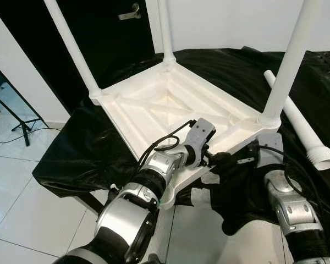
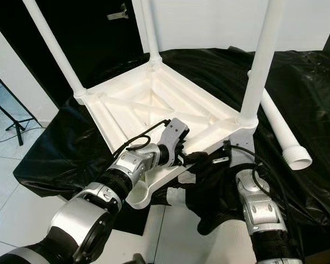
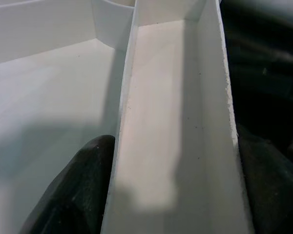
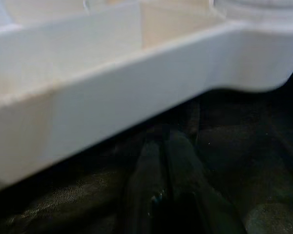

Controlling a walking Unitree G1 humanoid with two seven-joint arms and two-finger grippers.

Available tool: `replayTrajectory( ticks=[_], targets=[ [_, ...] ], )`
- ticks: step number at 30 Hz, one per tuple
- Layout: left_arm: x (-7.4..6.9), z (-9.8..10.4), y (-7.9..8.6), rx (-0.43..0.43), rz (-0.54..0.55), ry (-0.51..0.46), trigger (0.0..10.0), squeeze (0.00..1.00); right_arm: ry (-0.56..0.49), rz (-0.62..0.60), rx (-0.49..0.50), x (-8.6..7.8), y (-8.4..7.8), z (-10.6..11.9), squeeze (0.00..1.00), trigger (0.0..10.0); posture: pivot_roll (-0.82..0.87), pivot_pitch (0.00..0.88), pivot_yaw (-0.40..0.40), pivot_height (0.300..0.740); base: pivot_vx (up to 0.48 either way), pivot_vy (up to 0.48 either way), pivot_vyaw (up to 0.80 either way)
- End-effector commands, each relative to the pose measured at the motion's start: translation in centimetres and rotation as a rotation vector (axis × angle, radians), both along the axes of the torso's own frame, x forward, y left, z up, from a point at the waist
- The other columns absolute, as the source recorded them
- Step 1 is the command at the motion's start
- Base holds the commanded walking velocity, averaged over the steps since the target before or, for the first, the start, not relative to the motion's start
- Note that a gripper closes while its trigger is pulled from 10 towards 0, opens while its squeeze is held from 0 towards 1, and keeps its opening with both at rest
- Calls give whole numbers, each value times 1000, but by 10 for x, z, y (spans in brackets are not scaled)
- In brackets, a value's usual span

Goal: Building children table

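Observation:
A white children's table top (image 1: 154, 104) lies upside down on a surface draped in black cloth (image 1: 71, 154). Three white legs (image 1: 289, 60) stand up from its corners. A fourth, loose leg (image 1: 297, 118) lies on the cloth to the right. My left gripper (image 1: 217, 157) is at the near edge, with one finger (image 3: 83, 190) inside the rim and the other outside, wide apart astride the edge channel (image 3: 176, 122). My right gripper (image 4: 161, 204) sits low beside the near right corner (image 4: 254, 53), its fingers shut together against the cloth under the edge.
The table top's nearest corner (image 2: 137, 195) overhangs the draped surface's front edge. A white tiled floor (image 1: 22, 181) lies below on the left, with a black tripod stand (image 1: 22, 124). Behind are a dark door with a handle (image 1: 131, 12) and a white wall.

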State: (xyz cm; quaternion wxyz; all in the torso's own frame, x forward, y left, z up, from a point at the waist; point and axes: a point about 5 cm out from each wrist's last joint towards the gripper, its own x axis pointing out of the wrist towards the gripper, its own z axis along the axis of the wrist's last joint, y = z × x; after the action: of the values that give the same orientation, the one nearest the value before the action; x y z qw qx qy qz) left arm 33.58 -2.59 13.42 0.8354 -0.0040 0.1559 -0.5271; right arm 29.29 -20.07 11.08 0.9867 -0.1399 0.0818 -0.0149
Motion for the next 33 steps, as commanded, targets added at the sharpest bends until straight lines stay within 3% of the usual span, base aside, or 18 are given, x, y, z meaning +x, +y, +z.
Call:
replayTrajectory(
  ticks=[1, 2, 7, 10, 21, 22, 24, 25, 26, 29, 30, 31, 32, 33],
  targets=[
    [-18, 16, -32, -293, -97, 63, 5961, 0, 7, 8, 10, 1, 3, -2, 0, 10000, 25, 0, 94, 740, 0, 0, 0],
    [-16, 16, -28, -282, -75, 44, 10000, 0, 1, 13, 11, 0, 5, -1, 0, 10000, 26, 0, 94, 740, 0, 0, 0],
    [-8, 13, -15, -253, -26, 31, 10000, 0, 14, 37, 20, -7, 17, -5, 0, 10000, 24, 0, 94, 740, 0, 0, 0],
    [-5, 7, -7, -192, 14, 19, 10000, 0, 37, 63, 35, -14, 28, -12, 0, 10000, 23, 0, 93, 740, 0, 0, 0],
    [-7, 7, -16, -153, 28, 1, 10000, 0, 24, 76, 42, -12, 30, -7, 0, 10000, 17, 0, 89, 740, 0, 0, 0],
    [-7, 7, -17, -137, 33, -9, 10000, 188, 20, 77, 44, -12, 30, -5, 0, 10000, 15, 0, 88, 740, 0, 0, 0],
    [-7, 7, -17, -137, 33, -9, 10000, 188, 20, 77, 44, -12, 30, -5, 0, 10000, 15, 0, 88, 740, 0, 0, 0],
    [-7, 6, -17, -130, 37, -11, 10000, 298, 19, 78, 45, -12, 31, -5, 0, 10000, 15, 0, 88, 740, 0, 0, 0],
    [-7, 4, -17, -126, 42, -1, 10000, 1000, 21, 85, 54, -15, 35, -4, 0, 10000, 12, 0, 88, 740, 0, 0, 0],
    [-8, 4, -19, -128, 41, 3, 10000, 1000, 25, 94, 60, -17, 39, -5, 0, 10000, 12, 0, 88, 740, 0, 0, 0],
    [-9, 5, -21, -140, 42, 8, 10000, 271, 28, 97, 62, -18, 41, -5, 0, 10000, 11, 0, 89, 740, 0, 0, 0],
    [-9, 5, -21, -140, 42, 8, 10000, 271, 28, 97, 62, -18, 41, -5, 0, 10000, 11, 0, 89, 740, 0, 0, 0],
    [-10, 6, -23, -152, 41, 14, 10000, 0, 31, 99, 63, -18, 42, -6, 0, 10000, 11, 0, 89, 740, 0, 0, 0],
    [-10, 10, -25, -179, 38, 11, 10000, 0, 34, 102, 65, -19, 44, -7, 0, 10000, 10, 0, 91, 740, 0, 0, 0]
  ],
)
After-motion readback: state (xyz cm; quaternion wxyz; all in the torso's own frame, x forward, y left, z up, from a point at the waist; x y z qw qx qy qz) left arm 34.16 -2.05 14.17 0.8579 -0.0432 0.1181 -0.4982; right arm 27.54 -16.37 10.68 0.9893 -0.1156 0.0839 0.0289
